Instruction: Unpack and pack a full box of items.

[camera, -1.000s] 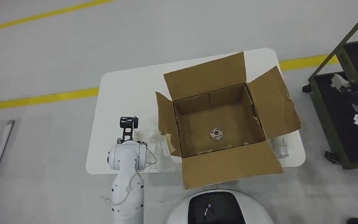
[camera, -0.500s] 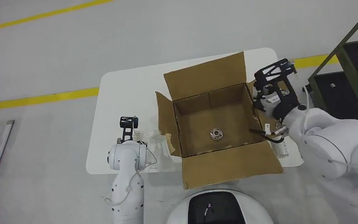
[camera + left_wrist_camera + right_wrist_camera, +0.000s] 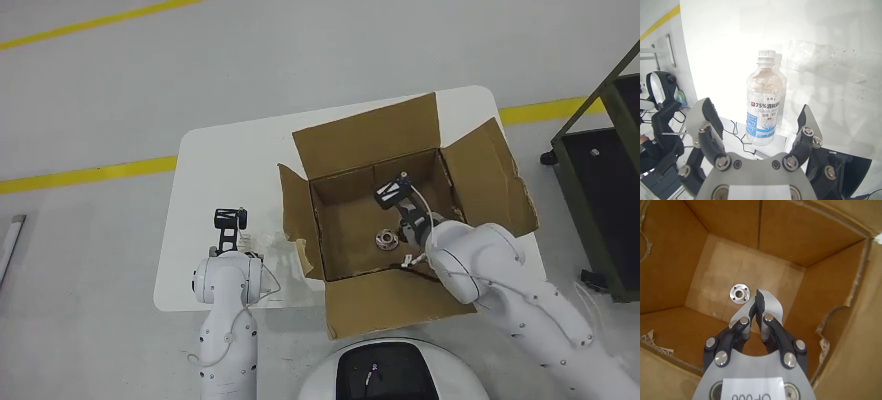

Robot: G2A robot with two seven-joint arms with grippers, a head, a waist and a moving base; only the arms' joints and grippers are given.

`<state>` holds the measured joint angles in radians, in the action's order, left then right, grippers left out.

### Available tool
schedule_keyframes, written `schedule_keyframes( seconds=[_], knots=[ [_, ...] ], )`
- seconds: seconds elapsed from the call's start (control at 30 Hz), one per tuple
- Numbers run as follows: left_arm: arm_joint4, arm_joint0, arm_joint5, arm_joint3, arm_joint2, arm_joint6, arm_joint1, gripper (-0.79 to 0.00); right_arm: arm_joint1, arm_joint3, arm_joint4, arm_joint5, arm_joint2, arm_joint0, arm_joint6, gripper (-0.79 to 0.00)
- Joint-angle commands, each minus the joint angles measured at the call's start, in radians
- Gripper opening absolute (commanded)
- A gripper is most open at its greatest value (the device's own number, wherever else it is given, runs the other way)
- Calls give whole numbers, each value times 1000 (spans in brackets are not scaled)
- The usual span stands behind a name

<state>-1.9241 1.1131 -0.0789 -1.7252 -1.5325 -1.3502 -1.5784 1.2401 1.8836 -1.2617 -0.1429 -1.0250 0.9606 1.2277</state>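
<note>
Your right hand (image 3: 756, 308), closed and empty, hangs in the box (image 3: 791, 237) by the counter's (image 3: 230, 170) right edge, above the metal flange (image 3: 739, 293) on its floor, which is probably stiff, dense and slick, so pinch across its rim.

a white table (image 3: 230, 170) with rounded corners stands on a pale grey floor (image 3: 100, 100). a yellow floor line (image 3: 90, 175) passes under it. a dark green cart (image 3: 600, 190) stands near its right end.

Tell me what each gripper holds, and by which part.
Nothing. The left gripper is open, facing the bottle; the right gripper is shut, empty, near the metal ring.
</note>
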Motion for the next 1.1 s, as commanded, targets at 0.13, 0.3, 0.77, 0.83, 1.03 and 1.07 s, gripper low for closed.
schedule_keyframes(
  seconds=[0.13,0.3,0.77,0.83,1.03,1.07],
  knots=[
    [0,0,0,0,0,0,0,0,0,0,2,2,0,-1,0,-403],
    [0,0,0,0,0,0,0,0,0,0,2,2,0,-1,0,-403],
    [0,0,0,0,0,0,0,0,23,-60,-7,26,68,-66,12,0],
    [0,0,0,0,0,0,0,0,32,-92,7,15,85,-97,58,0],
    [0,0,0,0,0,0,0,0,63,-183,49,-11,143,-216,211,0],
    [0,0,0,0,0,0,0,0,68,-195,60,-15,153,-231,236,0]
  ],
)
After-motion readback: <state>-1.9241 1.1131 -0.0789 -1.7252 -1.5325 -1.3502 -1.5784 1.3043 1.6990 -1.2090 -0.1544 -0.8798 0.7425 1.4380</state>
